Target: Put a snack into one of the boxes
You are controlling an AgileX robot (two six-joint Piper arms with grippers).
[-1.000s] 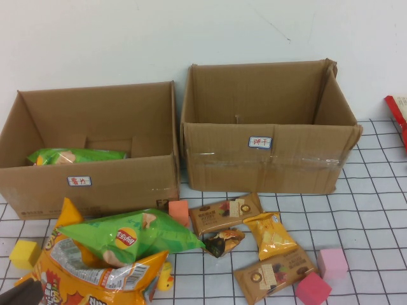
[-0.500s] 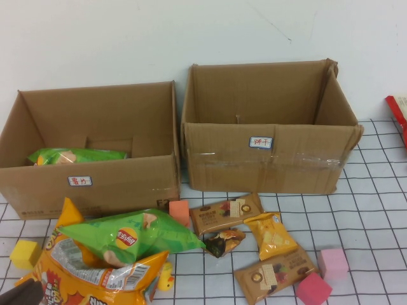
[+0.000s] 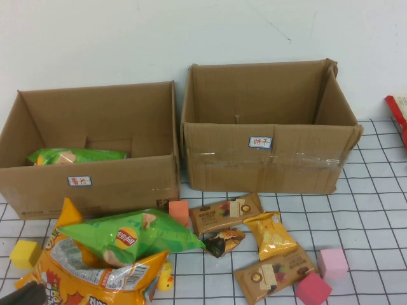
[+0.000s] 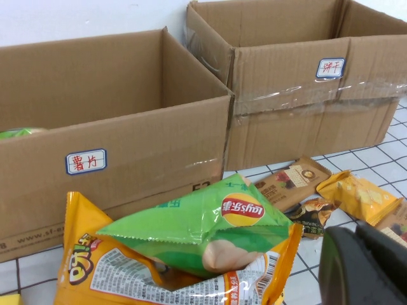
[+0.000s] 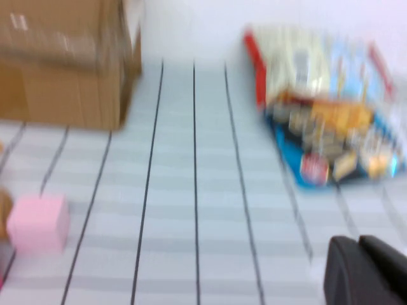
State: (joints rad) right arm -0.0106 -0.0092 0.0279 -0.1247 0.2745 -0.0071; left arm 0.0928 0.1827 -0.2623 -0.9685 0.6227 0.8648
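A green Lay's chip bag (image 3: 127,235) lies on a large orange snack bag (image 3: 82,273) at the front left; both also show in the left wrist view, green (image 4: 210,219) on orange (image 4: 95,273). Behind them stands the left box (image 3: 89,184), with another green bag (image 3: 76,155) inside. The right box (image 3: 267,165) stands beside it. My left gripper (image 3: 22,295) is at the bottom left corner, shut and empty (image 4: 356,254), close to the orange bag. My right gripper (image 5: 358,260) is shut and empty above the gridded table, out of the high view.
Brown biscuit packs (image 3: 226,213) (image 3: 273,272), a yellow pack (image 3: 270,235) and a dark pack (image 3: 222,241) lie before the right box. Foam cubes: yellow (image 3: 25,253), orange (image 3: 179,211), pink (image 3: 333,263), magenta (image 3: 313,289). A red-edged snack bag (image 5: 324,133) lies at the far right.
My left gripper has stayed at the bottom left corner of the high view. The snacks and boxes have not moved.
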